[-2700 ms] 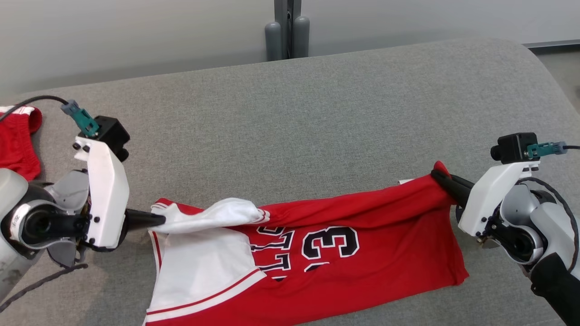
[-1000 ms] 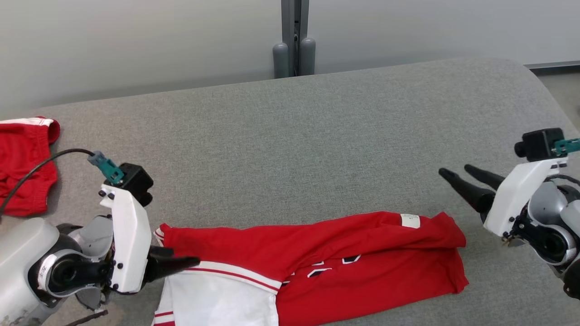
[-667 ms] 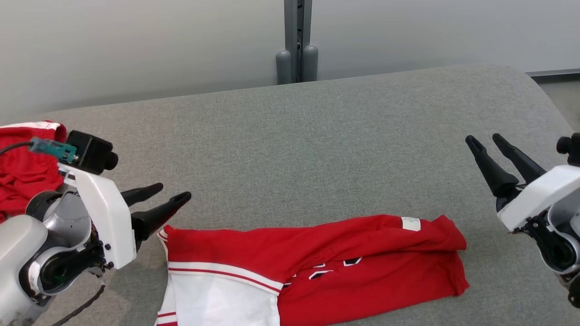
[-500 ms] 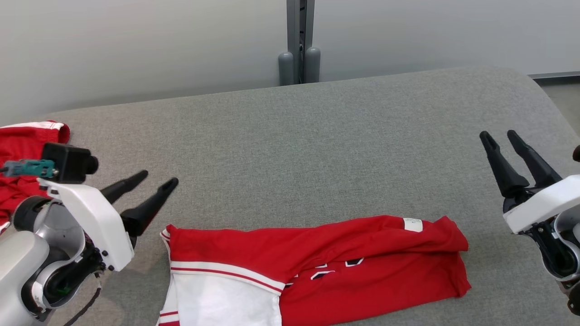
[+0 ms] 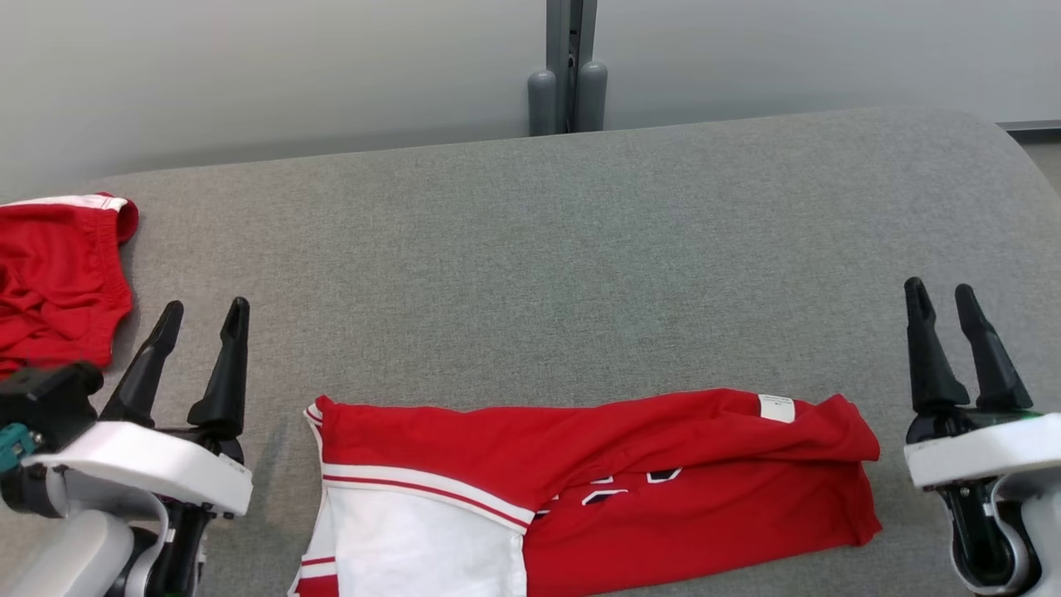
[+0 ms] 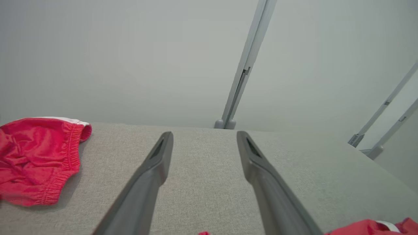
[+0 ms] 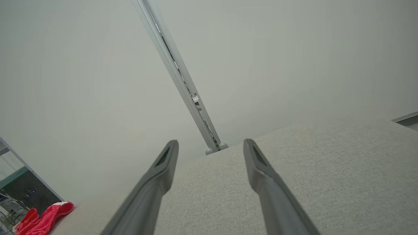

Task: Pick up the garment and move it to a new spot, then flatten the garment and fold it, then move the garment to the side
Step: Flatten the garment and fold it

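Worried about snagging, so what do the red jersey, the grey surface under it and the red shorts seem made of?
Jersey: thin smooth knit, likely polyester; it lies in soft folds with stitched trim.
Surface: matte woven upholstery, going by its flecked grey weave and rounded padded edge.
Shorts: similar light fabric, puckered along an elastic-looking band; fibre unclear.

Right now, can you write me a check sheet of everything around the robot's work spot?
surface: grey woven fabric surface, smooth.
job's things: red-and-white basketball jersey, folded into a long strip near the front edge, small white tag on top.
clutter: crumpled red shorts with a white waistband, far left.
grippers: left gripper and right gripper, both open, empty, one on each side of the jersey, not touching it.
cables: teal plug at the left wrist.
surroundings: pale grey wall, grey metal post behind.
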Motion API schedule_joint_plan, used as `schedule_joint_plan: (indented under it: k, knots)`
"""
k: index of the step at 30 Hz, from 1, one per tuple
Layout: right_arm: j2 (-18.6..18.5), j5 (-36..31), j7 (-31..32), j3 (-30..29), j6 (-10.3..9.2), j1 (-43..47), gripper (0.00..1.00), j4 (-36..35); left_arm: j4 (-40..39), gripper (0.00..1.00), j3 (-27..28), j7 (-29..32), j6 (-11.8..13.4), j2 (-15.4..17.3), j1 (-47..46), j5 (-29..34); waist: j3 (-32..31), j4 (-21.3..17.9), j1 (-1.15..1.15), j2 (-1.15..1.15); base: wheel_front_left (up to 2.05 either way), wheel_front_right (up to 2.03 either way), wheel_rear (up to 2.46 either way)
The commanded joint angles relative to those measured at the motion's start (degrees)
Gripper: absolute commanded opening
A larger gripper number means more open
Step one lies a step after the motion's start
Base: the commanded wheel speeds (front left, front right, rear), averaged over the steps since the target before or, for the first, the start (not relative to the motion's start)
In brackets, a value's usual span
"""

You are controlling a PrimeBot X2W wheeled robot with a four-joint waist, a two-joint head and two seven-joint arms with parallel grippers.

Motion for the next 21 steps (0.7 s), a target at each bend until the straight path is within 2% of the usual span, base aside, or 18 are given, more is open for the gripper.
schedule_joint_plan:
  k: [1,8,9,11,15,21]
  knots:
    - [0.0,-1.6,-0.2,-0.3,0.01,1.5,1.0,-1.3,-0.8,1.0,3.5,-0.2,0.3,-2.3,2.1,2.2,0.1,0.3,0.0,0.0,0.0,0.0,0.0]
    - [2.9,-5.6,-0.2,-2.8,0.01,6.8,1.0,-2.7,-3.5,1.0,18.6,-0.2,-2.1,-14.1,11.1,16.1,0.2,0.7,0.0,0.0,0.0,0.0,0.0]
    - [2.9,-5.6,-0.2,-2.8,0.01,6.8,1.0,-2.7,-3.5,1.0,18.6,-0.2,-2.1,-14.1,11.1,16.1,0.2,0.7,0.0,0.0,0.0,0.0,0.0]
    - [3.6,-6.3,-0.2,-2.8,0.01,7.6,1.0,-2.1,-3.9,1.0,21.1,-0.2,-3.4,-17.1,13.0,20.2,0.3,0.6,0.0,0.0,0.0,0.0,0.0]
    - [4.0,-7.9,-0.3,-2.7,0.01,8.7,1.0,1.5,-3.0,1.0,24.0,-0.2,-7.4,-22.9,15.4,25.6,0.6,0.5,0.0,0.0,0.0,0.0,0.0]
    - [4.9,-7.0,1.1,-2.2,0.01,7.2,1.0,8.2,0.4,1.0,26.6,-0.2,-13.2,-28.2,15.7,29.5,1.1,0.1,0.0,0.0,0.0,0.0,0.0]
